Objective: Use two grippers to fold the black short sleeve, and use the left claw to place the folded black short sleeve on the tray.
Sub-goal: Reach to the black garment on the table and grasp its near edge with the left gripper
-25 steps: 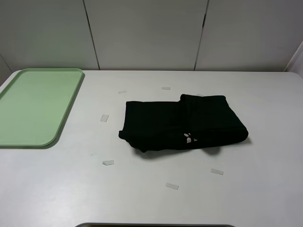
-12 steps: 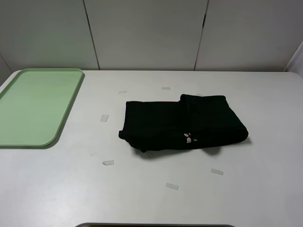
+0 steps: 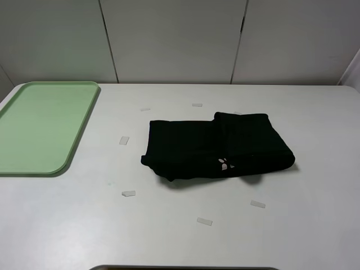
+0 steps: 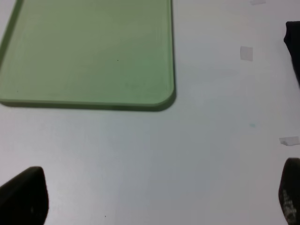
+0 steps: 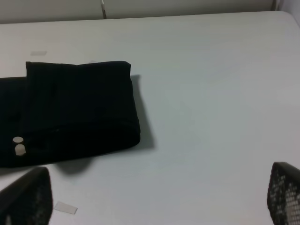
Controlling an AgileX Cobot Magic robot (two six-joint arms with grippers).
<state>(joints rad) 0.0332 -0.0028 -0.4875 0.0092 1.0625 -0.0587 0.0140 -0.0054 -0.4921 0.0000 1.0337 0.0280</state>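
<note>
The black short sleeve [image 3: 216,146] lies folded into a long band on the white table, right of centre. It also shows in the right wrist view [image 5: 70,110], and its edge in the left wrist view [image 4: 294,47]. The green tray [image 3: 42,125] sits at the far left, empty; it shows in the left wrist view [image 4: 89,51] too. My left gripper [image 4: 154,199] is open and empty over bare table in front of the tray. My right gripper [image 5: 154,197] is open and empty, near the garment's right end. Neither arm shows in the exterior view.
Several small tape strips lie on the table around the garment, such as one [image 3: 129,193] on its left and one [image 3: 205,221] in front. The white wall panels stand behind the table. The table's right back corner [image 5: 281,14] is far off.
</note>
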